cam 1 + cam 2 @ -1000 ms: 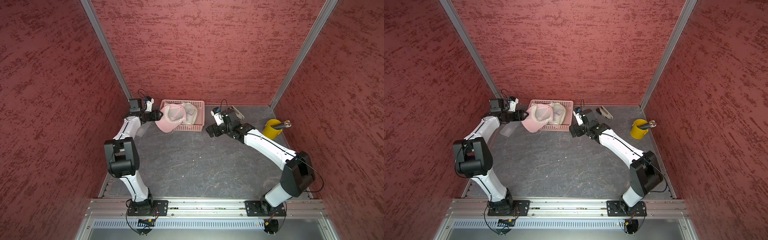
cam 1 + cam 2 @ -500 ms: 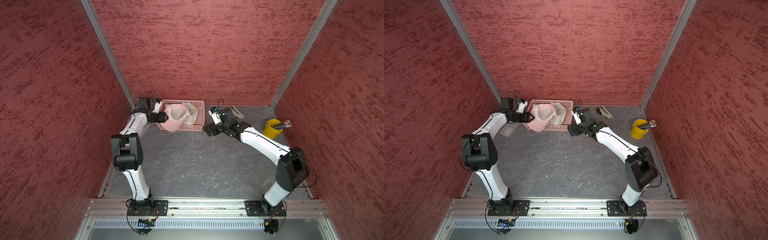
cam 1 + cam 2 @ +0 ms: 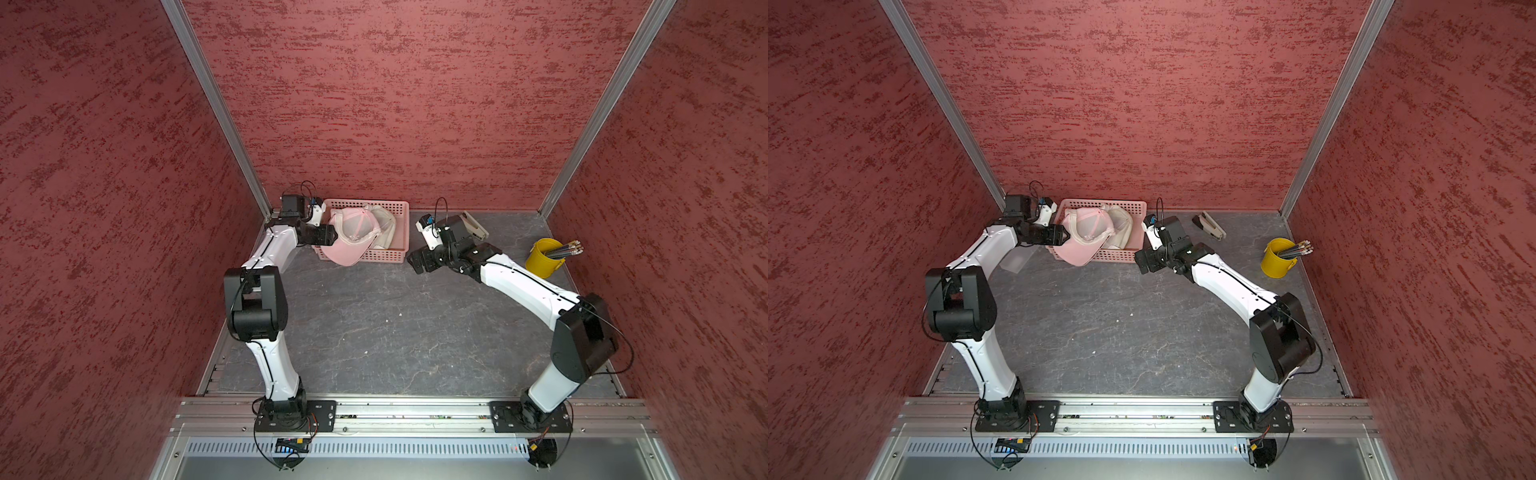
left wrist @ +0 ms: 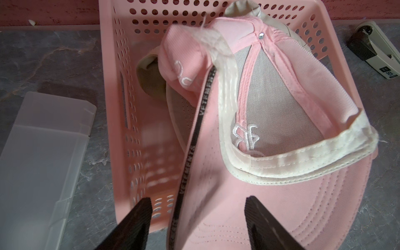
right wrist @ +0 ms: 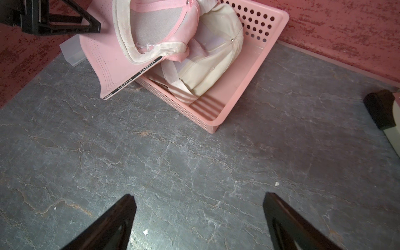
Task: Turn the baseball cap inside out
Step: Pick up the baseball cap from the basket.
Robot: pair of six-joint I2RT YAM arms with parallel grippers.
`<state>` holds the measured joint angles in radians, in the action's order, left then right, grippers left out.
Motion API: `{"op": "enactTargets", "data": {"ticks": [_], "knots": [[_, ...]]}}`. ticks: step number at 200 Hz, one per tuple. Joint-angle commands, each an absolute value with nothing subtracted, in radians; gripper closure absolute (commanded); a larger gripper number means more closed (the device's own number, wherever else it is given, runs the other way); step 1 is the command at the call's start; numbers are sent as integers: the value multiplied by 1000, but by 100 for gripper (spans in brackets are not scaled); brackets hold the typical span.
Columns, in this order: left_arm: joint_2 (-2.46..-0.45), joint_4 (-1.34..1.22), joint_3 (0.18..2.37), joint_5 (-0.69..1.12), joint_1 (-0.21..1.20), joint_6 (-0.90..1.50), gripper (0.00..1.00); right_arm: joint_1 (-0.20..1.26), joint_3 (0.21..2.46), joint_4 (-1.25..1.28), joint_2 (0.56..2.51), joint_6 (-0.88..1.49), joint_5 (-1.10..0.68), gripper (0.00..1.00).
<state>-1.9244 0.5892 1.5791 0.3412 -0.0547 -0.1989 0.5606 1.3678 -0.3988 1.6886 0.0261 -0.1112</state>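
A pink baseball cap (image 3: 353, 232) (image 3: 1088, 232) lies crown-open on the pink basket (image 3: 400, 206), leaning on a beige cap (image 3: 386, 226). Its brim sticks out over the basket's front left corner. In the left wrist view the cap (image 4: 270, 108) shows its mesh lining and white sweatband. My left gripper (image 3: 333, 237) (image 4: 197, 201) is at the brim, open, with the brim's black-banded edge between its spread fingers and not clamped. My right gripper (image 3: 417, 264) (image 5: 199, 197) hovers open over bare table to the right of the basket, holding nothing.
A translucent plastic box (image 3: 1017, 262) lies under the left arm by the left wall. A stapler (image 3: 473, 224) lies behind the right gripper. A yellow cup of pencils (image 3: 544, 257) stands at the right wall. The basket (image 5: 259, 65) sits against the back wall.
My left gripper has moved slightly right, and the pink cap has shifted slightly right with it on the basket. The right gripper has barely moved.
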Motion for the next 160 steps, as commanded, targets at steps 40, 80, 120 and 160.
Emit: {"op": "enactTargets", "data": {"ticks": [40,80,120,160], "knots": [[-1960,600,1583,349,-3,-219,43,569,1404,-398,1681,29,-118,3],[-1954,602,1593,401,-1,-226,72,573,1393,-396,1676,37,-110,3],[-1897,621,1609,455,22,-259,88,576,1394,-400,1667,53,-100,3],[-1772,674,1660,385,104,-312,100,576,1437,-456,1637,79,-83,2]]}}
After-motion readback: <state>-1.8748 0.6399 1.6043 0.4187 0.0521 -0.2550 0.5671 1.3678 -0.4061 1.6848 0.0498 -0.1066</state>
